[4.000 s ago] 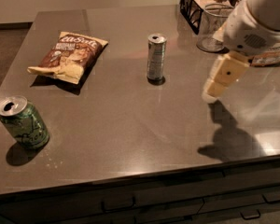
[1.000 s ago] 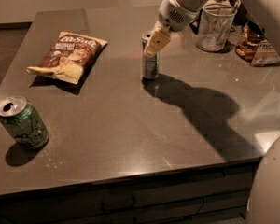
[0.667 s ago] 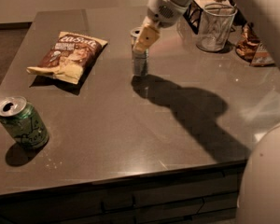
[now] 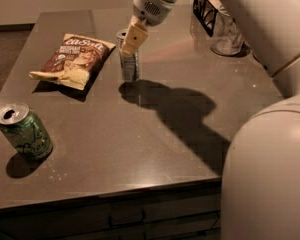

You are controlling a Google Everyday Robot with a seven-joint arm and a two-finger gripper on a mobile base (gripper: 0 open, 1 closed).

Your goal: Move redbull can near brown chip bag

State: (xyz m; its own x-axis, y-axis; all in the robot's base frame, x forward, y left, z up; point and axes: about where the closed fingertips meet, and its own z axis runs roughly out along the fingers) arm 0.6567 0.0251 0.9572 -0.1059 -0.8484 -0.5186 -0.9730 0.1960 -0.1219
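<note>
The redbull can (image 4: 129, 64), slim and silver-grey, stands upright just right of the brown chip bag (image 4: 72, 59), a narrow strip of table between them. The bag lies flat at the back left of the table. My gripper (image 4: 133, 39) reaches down from the upper right and is shut on the top of the can; one cream-coloured finger covers the can's upper part. The can's base sits at or just above the tabletop.
A green soda can (image 4: 26, 131) stands at the front left. A clear glass jar (image 4: 226, 34) and a black basket (image 4: 206, 11) stand at the back right. My arm's pale body fills the right side. The grey table (image 4: 140, 149) ends at its front edge below.
The gripper has carried the redbull can leftward across the table, from the middle toward the chip bag. The bag and green can have not moved.
</note>
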